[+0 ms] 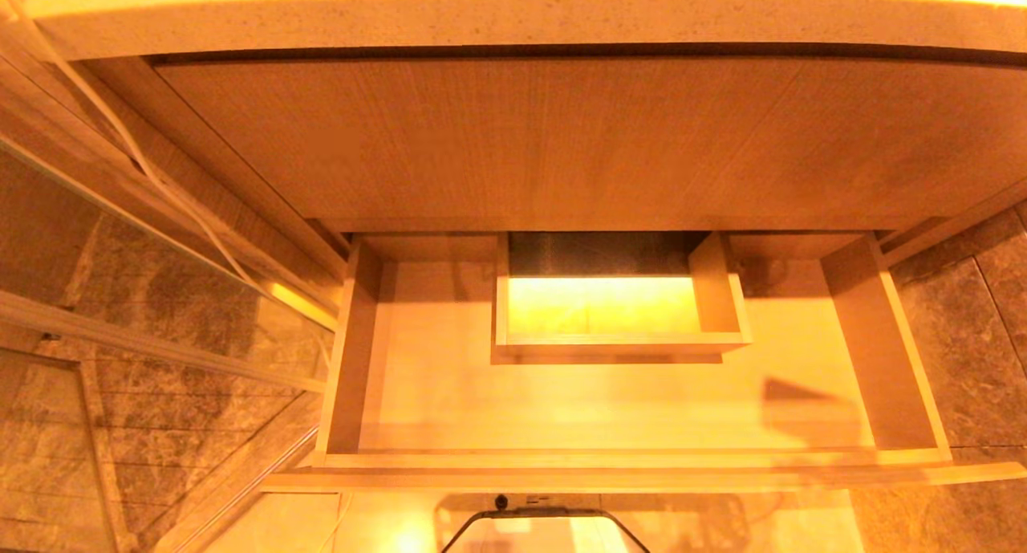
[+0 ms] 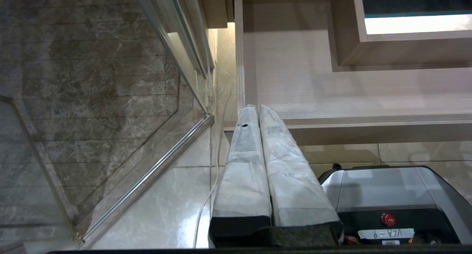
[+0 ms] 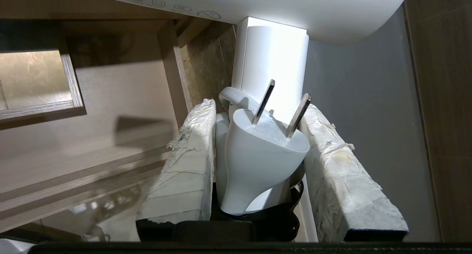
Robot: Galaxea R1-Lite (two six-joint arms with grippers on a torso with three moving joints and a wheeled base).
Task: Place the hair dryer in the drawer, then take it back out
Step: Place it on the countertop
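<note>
You have the hair dryer (image 3: 271, 58) clamped in the right gripper (image 3: 258, 162): the jaws grip its short handle, with the plug (image 3: 258, 154) wedged between the padded fingers (image 3: 184, 165). Treat the smooth white plastic shell as light, rigid and slippery; hold at the handle, not the rounded barrel. The open wood-grain drawer (image 1: 345, 360) lies beyond the jaws, empty. The left gripper (image 2: 258, 162) is parked, jaws closed.

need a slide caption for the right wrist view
Right gripper clamps the white hair dryer by its handle, plug between the fingers, beside the open drawer.
</note>
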